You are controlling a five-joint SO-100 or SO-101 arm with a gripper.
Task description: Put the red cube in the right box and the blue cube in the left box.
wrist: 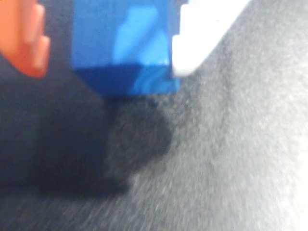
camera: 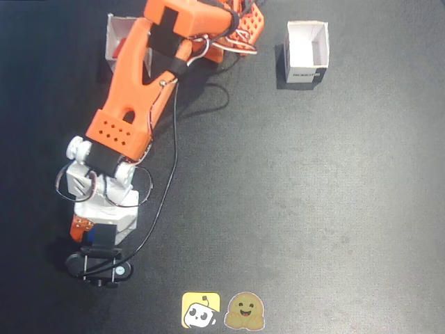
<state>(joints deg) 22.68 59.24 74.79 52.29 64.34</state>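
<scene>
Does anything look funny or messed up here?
Nothing looks broken or spilled. In the wrist view, the blue cube sits between the gripper fingers, white finger touching, orange one apart. Both white boxes stand upright. The red cube is partly visible in the left box.

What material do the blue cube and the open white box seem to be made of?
The blue cube looks like smooth, glossy plastic: pale reflections sit on its faces. The white box looks like thin matte cardboard: flat folded walls and a printed dark label, though this is uncertain.
</scene>
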